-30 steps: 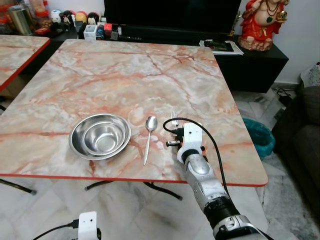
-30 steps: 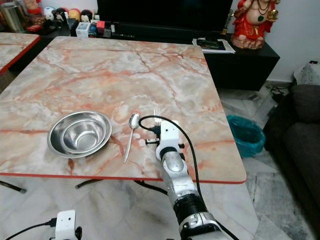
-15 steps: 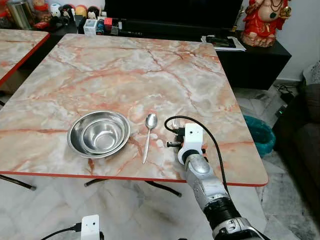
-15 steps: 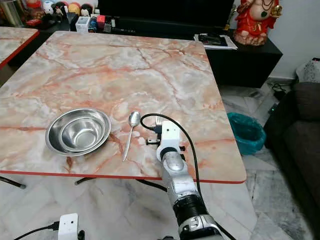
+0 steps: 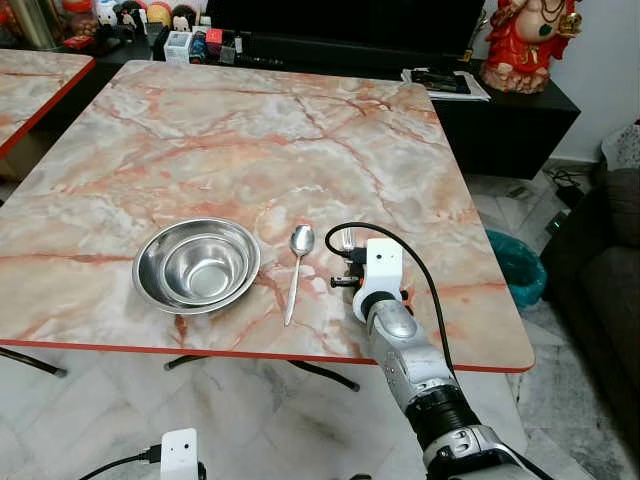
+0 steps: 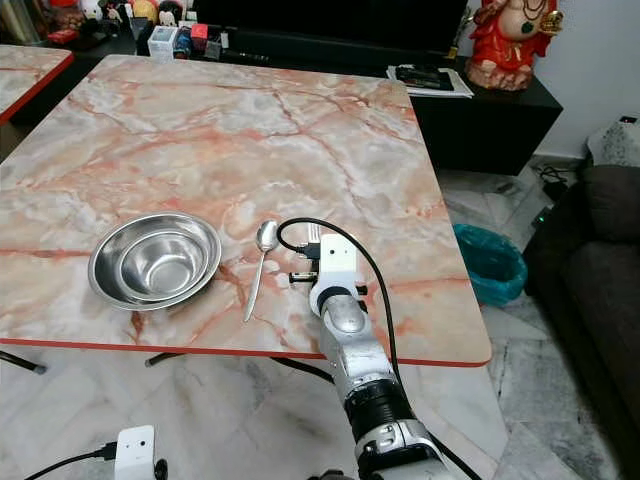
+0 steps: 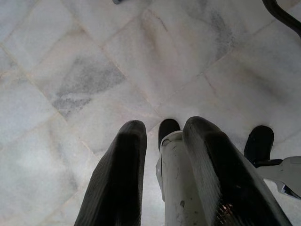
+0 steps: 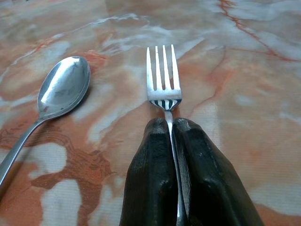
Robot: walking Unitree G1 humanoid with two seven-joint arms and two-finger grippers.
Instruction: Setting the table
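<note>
The fork [image 8: 163, 77] sits low in the centre of the head views, its handle pinched between the fingers of the right hand [image 8: 173, 123], tines pointing up-frame just right of the spoon [image 5: 296, 268], which lies beside the bowl [image 5: 197, 266] on the tabletop [image 5: 250, 140]. The step appears to be laying the fork down; next, lower it flat parallel to the spoon, then let go. The left hand [image 7: 162, 141] hangs over the floor, fingers slightly apart, holding nothing.

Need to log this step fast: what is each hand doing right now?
Left hand: open, holding nothing, hanging over the floor.
Right hand: shut on the fork, low over the table beside the spoon.
</note>
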